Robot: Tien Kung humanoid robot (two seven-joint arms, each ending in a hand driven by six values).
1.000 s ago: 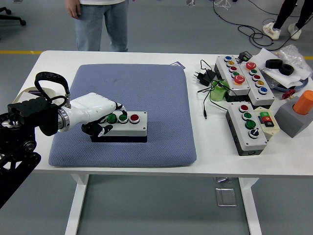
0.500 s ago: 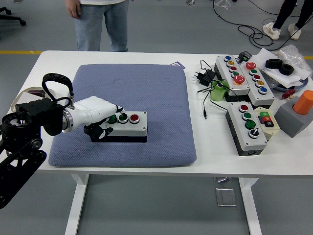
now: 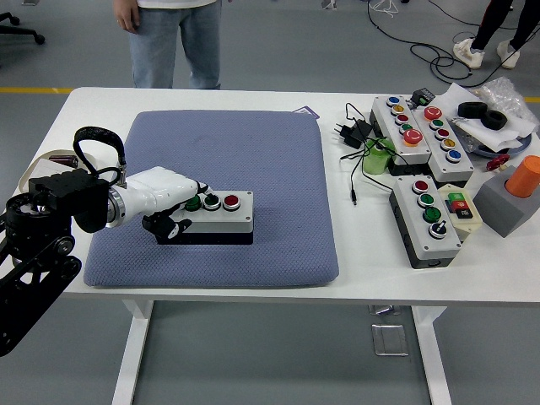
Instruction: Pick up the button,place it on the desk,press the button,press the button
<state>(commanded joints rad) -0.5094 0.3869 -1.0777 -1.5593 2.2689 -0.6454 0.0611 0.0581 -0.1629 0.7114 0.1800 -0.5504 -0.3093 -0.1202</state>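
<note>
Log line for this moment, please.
left robot hand: on button box, finger at green button | box: on blue pad | right: unseen

This looks like a robotics lab or test workshop. A plain white table on metal legs stands on a bare grey floor marked with a yellow line. Several industrial push-button control boxes crowd the table's right side beside a loose black power adapter and trailing wires, and more cables snake across the floor behind. A blue-grey pad serves as a work surface. What seems to be an office chair base shows at the upper left.
</note>
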